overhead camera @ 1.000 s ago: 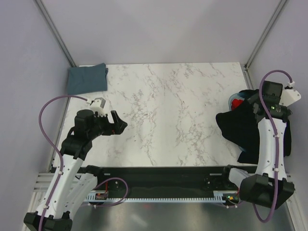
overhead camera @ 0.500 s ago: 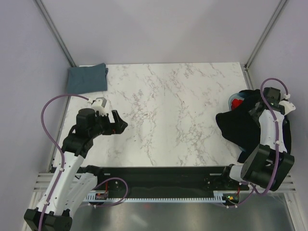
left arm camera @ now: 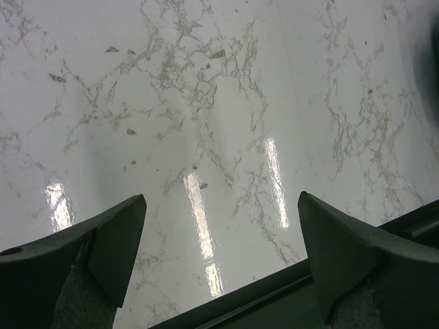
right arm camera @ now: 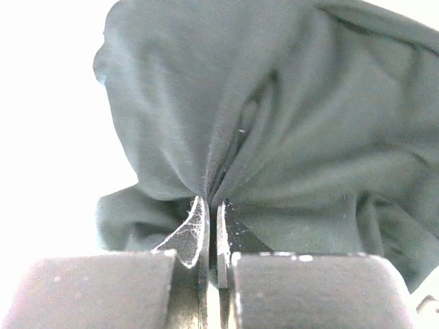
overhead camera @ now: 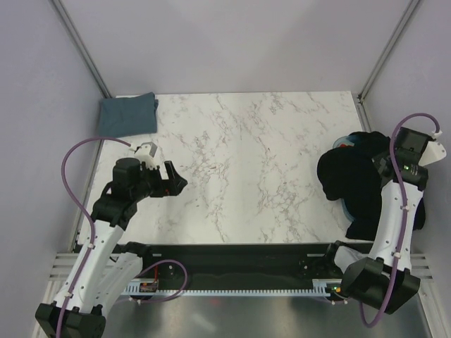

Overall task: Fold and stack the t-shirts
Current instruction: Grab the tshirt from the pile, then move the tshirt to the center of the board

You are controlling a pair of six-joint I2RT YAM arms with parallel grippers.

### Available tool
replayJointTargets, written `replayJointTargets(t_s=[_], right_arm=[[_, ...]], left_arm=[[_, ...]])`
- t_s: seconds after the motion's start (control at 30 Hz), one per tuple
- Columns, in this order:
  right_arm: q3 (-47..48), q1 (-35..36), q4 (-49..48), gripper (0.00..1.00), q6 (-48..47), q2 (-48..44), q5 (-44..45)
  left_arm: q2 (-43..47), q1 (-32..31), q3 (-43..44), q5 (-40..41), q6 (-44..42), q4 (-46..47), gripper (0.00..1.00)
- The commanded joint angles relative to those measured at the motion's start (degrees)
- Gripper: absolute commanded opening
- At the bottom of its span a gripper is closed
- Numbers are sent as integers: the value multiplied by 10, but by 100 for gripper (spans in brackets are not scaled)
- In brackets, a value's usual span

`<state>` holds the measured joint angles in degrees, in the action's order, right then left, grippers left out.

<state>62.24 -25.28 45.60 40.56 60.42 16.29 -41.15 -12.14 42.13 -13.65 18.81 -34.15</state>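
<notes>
Newly clamped, right end effector (right arm camera: pixel 211 209) pinches black t-shirt (right arm camera: pixel 274 123) draped over blue tub (overhead camera: pixel 344 208); left end effector (left arm camera: pixel 219 199) gapes.

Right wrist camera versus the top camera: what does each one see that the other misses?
Only the right wrist view: the right gripper shut on a pinched fold of the black shirt, with creases fanning out from the pinch. Only the top view: the folded blue-grey shirt at the table's far left corner, and the left gripper open over bare marble. Both: the black shirt.
</notes>
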Motion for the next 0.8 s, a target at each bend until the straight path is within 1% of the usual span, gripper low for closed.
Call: replayJointTargets(t_s=[0.0, 0.03, 0.07, 0.13, 0.17, 0.2, 0.23, 0.27, 0.3, 0.37, 0.4, 0.43, 0.47, 0.53, 0.57, 0.6, 0.63, 0.67, 0.7, 0.73, 0.77], right_arm=[[75, 15, -14, 0, 22, -24, -133], [84, 22, -37, 0, 36, -29, -156], [95, 52, -56, 0, 40, -31, -179], [157, 103, -102, 0, 50, -16, -224], [189, 169, -112, 0, 41, -2, -241], [266, 202, -123, 0, 30, 38, -262], [310, 236, -132, 0, 22, 62, -307], [355, 294, -137, 0, -1, 104, -337], [438, 315, -145, 0, -5, 121, -361], [497, 349, -181, 0, -4, 140, -398], [519, 350, -227, 0, 6, 143, -408], [520, 350, -241, 0, 10, 139, -403], [519, 351, -240, 0, 10, 136, -347], [485, 350, -228, 0, 13, 122, -297], [466, 351, -223, 0, 12, 118, -278], [415, 350, -210, 0, 15, 111, -252], [385, 350, -199, 13, 18, 108, -230], [354, 350, -179, 37, 29, 102, -205], [291, 349, -139, 65, 45, 102, -167], [259, 350, -125, 98, 47, 104, -166], [228, 350, -107, 98, 49, 114, -166]], left_arm=[[2, -3, 4, -1, 4, 13, 100], [1, -3, 4, -1, 4, 13, 100], [1, -3, 4, -1, 4, 13, 100], [1, -3, 4, -1, 4, 13, 100], [1, -3, 3, 0, 4, 13, 100], [1, -3, 4, 0, 4, 13, 100], [0, -3, 4, 0, 3, 12, 100], [1, -3, 4, 2, 4, 13, 100], [2, -3, 3, 1, 3, 13, 100], [3, -3, 4, 6, 4, 13, 100], [5, -2, 3, 6, 3, 12, 100], [5, -3, 3, 8, 3, 12, 100], [6, -3, 4, 11, 3, 12, 100], [10, -3, 4, 14, 2, 11, 100], [12, -3, 5, 17, 2, 10, 100], [13, -3, 5, 19, 1, 10, 100], [17, -3, 5, 20, 2, 9, 100], [18, -3, 5, 22, 2, 10, 100], [19, -3, 5, 24, 2, 9, 100], [21, -3, 5, 26, 2, 8, 100], [22, -3, 5, 26, 2, 8, 100]])
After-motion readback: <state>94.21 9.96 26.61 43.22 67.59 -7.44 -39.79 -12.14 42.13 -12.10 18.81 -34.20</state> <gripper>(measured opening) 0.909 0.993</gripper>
